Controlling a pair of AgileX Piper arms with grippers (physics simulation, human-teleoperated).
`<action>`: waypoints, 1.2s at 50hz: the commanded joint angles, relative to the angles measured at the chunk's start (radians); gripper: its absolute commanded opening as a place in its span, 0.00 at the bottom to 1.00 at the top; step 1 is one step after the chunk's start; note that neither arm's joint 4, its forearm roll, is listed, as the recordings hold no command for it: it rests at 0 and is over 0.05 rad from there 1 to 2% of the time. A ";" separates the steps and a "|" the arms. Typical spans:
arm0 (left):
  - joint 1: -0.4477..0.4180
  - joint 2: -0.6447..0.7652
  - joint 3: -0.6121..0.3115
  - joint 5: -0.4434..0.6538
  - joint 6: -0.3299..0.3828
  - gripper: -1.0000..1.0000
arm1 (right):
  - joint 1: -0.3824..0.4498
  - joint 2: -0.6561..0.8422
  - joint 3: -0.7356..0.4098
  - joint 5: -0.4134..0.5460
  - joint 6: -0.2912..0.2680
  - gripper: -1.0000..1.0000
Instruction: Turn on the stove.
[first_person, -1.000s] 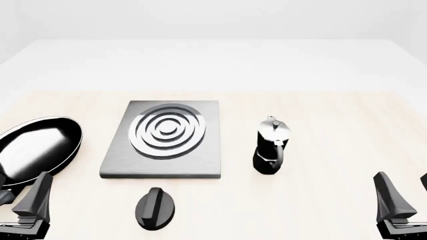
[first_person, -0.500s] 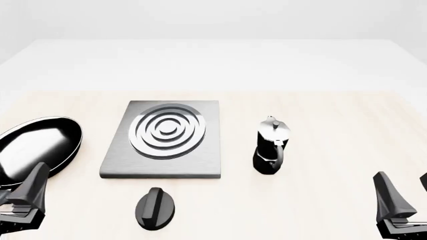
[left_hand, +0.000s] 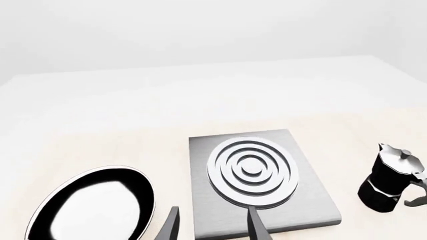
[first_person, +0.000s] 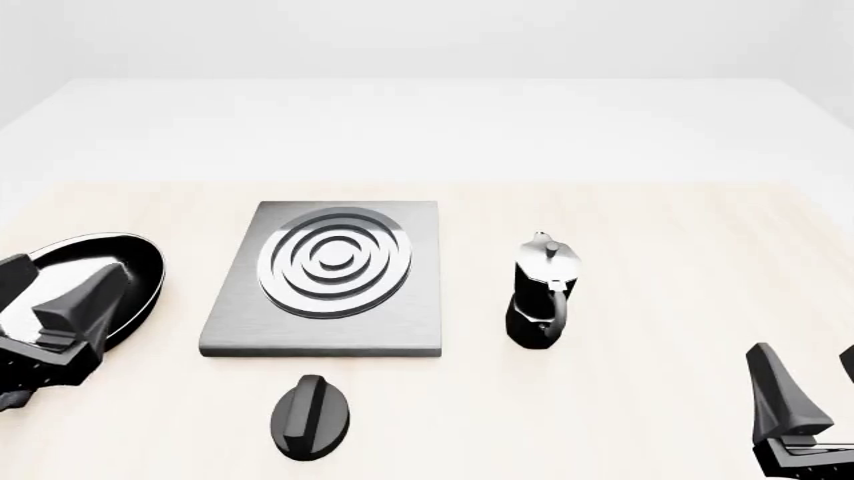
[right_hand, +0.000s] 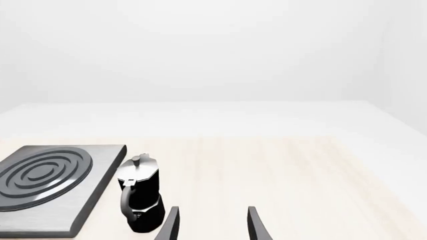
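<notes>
Stove (first_person: 324, 280): grey slab with silver burner rings, flat on the pale worktop (first_person: 641, 250), left of centre. Knob (first_person: 311, 416): round, black, ridged, apart from the slab, just in front of its near edge.
Frying pan (first_person: 83, 290): black, left of the stove, partly covered by the left gripper (first_person: 54, 320).
Moka pot (first_person: 542, 292): upright, right of the stove, close beside it.
Left gripper: over the pan's right rim, jaws open, empty.
Right gripper (first_person: 801, 405): at the near right corner, cut off by the frame edge; jaws open, empty, well clear of the pot.
</notes>
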 joint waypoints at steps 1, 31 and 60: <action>-0.054 0.122 -0.114 0.057 -0.003 1.00 | 0.000 0.001 0.000 0.000 0.000 1.00; -0.229 0.375 -0.233 0.109 -0.066 1.00 | -0.001 0.006 0.000 -0.005 0.000 1.00; -0.291 0.476 -0.148 -0.003 -0.140 1.00 | 0.000 0.003 -0.002 0.000 0.000 1.00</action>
